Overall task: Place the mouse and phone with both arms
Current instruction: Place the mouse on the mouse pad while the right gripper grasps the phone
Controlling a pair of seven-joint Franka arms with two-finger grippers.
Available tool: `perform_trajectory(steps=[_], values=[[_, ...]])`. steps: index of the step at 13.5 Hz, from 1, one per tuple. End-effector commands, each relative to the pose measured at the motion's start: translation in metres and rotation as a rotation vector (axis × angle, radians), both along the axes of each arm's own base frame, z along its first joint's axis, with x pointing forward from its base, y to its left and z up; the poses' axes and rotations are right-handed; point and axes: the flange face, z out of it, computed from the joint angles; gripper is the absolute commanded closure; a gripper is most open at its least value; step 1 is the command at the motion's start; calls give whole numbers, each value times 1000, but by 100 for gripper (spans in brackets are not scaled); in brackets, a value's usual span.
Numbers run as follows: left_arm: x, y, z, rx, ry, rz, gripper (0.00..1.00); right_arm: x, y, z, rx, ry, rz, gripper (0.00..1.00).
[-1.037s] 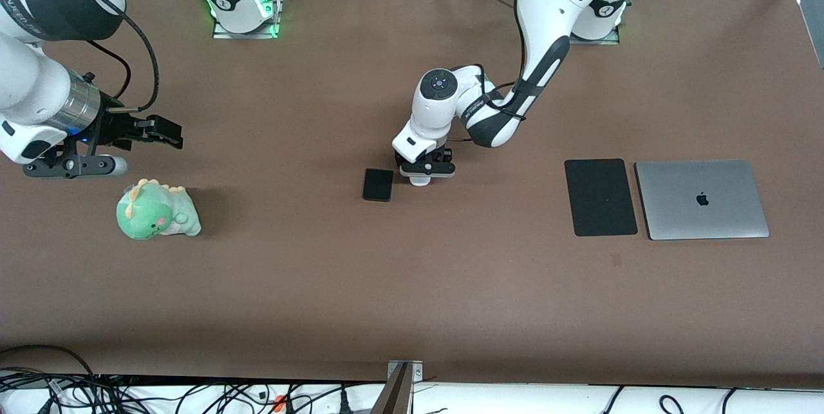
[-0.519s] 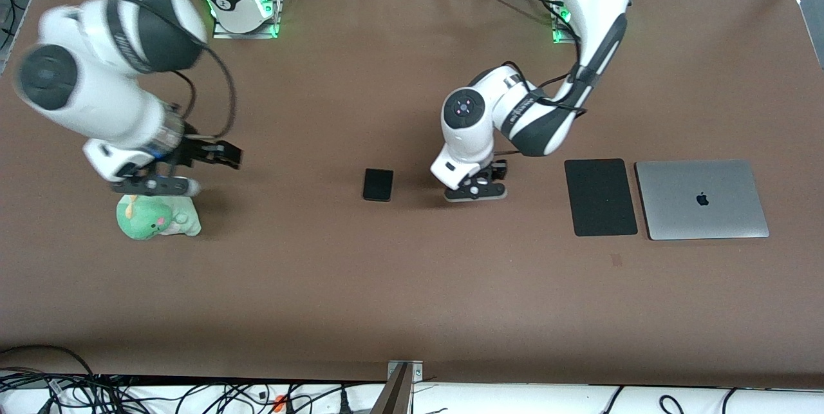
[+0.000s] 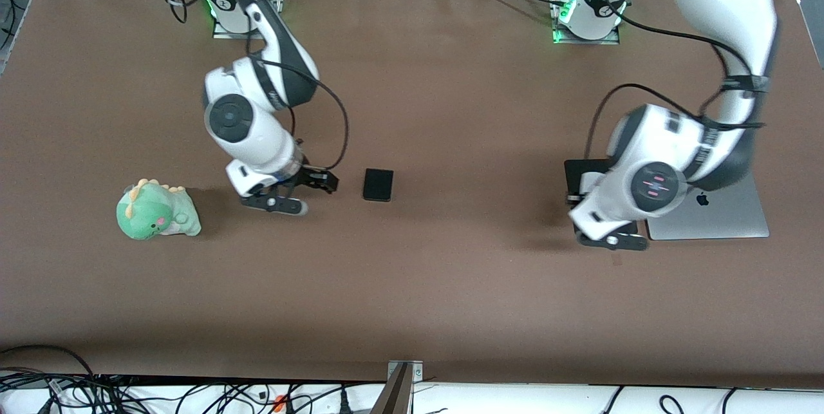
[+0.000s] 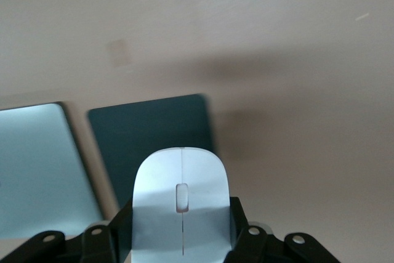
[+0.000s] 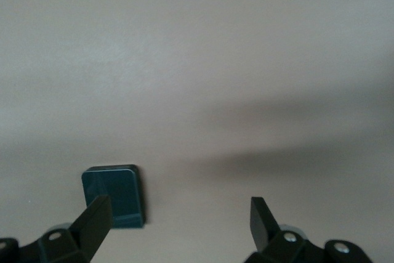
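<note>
Carrying the mouse [image 4: 182,204] clamped between its fingers, the left gripper [image 3: 610,239] has swung in the last second from beside the phone [image 3: 378,184] to the left arm's end of the table, and now hangs over the near edge of the mouse pad [image 3: 577,176], with the laptop [image 3: 740,217] just beside it. Its wrist view shows the pad directly ahead of the mouse, so set-down looks close. Meanwhile the right gripper [image 3: 297,194] has come across from above the green plush dinosaur [image 3: 157,210] and now sits just short of the phone, fingers spread wide and empty. The phone lies flat on the table, ahead of one fingertip rather than between the two, so the gripper likely needs to shift sideways before closing.
</note>
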Motion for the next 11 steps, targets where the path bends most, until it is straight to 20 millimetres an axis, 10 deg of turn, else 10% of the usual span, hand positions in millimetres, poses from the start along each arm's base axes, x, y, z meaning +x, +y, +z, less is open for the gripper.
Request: perform_trajectory(steps=[1,5,11], values=[[-12,22,-21,-43,42,-36,63,-19,44,-31,15,-16,2,0],[-31,60,-63,-79,-12,0,63,-45,93,-71,20,-39,11,0],[-75,75,-121,-135,-149,16,61,-49,100,-101,16,-57,28,0]])
